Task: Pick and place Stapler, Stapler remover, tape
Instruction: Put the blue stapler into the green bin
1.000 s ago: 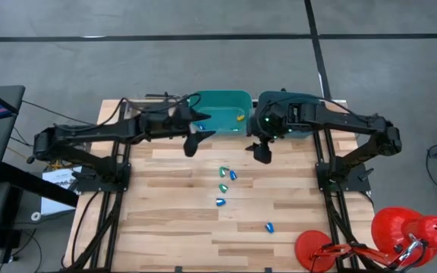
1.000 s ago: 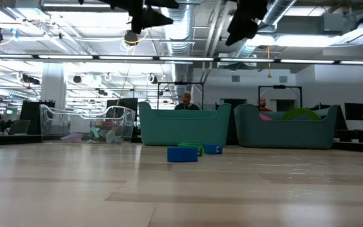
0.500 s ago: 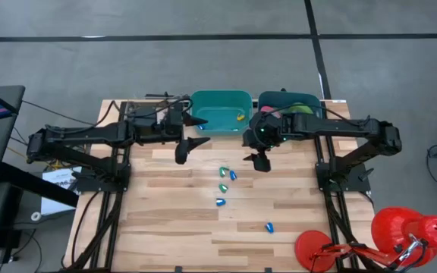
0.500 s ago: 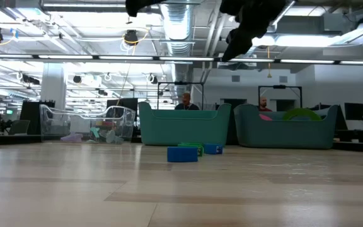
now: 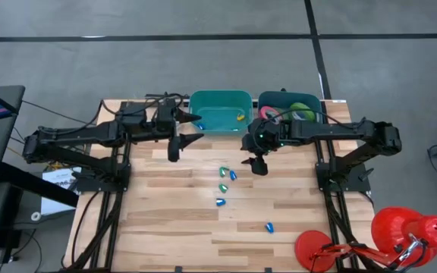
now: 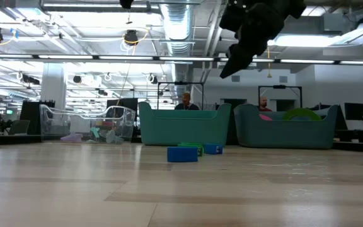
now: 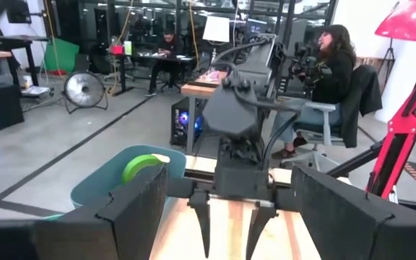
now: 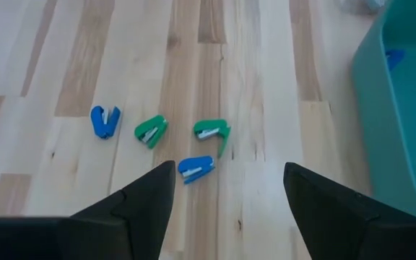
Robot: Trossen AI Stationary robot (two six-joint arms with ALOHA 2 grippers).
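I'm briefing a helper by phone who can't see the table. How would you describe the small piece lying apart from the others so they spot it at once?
Start from the wooden table seen from above and find the loose cluster of four small pieces below the two teal bins. Then look toward the near right corner, by the red lamp. The lone blue piece there lies alone, apart from the cluster.

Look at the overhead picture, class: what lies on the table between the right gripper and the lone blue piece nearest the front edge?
In the high view, between the right gripper and the lone blue piece lies only bare wooden table; the other small pieces sit off to the side.
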